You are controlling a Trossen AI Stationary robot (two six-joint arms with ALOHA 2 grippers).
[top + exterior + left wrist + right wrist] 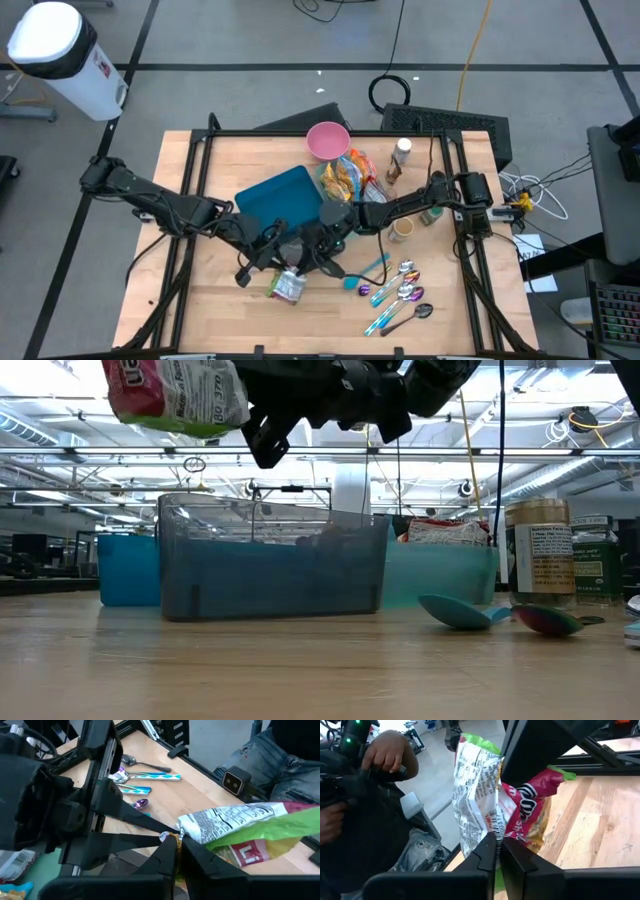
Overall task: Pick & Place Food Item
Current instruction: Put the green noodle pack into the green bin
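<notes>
High view: both grippers meet mid-table, left gripper (283, 262) and right gripper (305, 262) each pinched tight on the snack bag (288, 286), lifted above the table (200, 300) near the blue bin (280, 195).

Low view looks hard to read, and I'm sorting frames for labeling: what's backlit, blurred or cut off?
Low view: ceiling lights behind leave the grippers as dark silhouettes; the packet is cropped at the top; the near tabletop is soft. Left wrist view: the packet's edge is sharp, the spoons softer. Right wrist view: a person's hand is slightly blurred.
</notes>
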